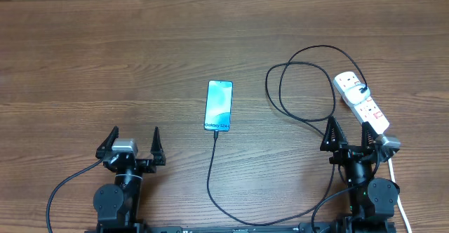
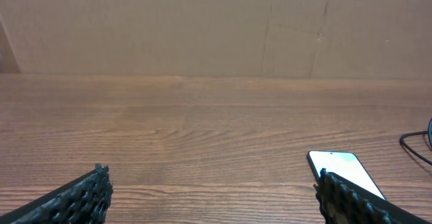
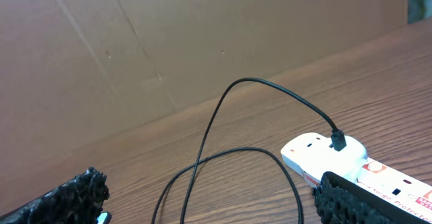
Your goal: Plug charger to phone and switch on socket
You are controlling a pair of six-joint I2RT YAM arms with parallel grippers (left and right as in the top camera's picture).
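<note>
The phone [image 1: 219, 106] lies screen up at the table's middle, showing "Galaxy S24+"; its corner shows in the left wrist view [image 2: 341, 170]. The black charger cable [image 1: 210, 177] meets the phone's near end, curves along the front edge, loops at the right [image 1: 298, 85] and ends in a plug on the white socket strip [image 1: 361, 101]. The right wrist view shows the cable [image 3: 223, 156] and its plug on the socket strip [image 3: 324, 153]. My left gripper [image 1: 133, 143] is open and empty, left of the phone. My right gripper [image 1: 349, 136] is open and empty, just near of the socket.
A brown cardboard wall [image 2: 216, 28] stands behind the wooden table [image 1: 105, 64]. The strip's white cord [image 1: 401, 205] runs off the front right beside my right arm.
</note>
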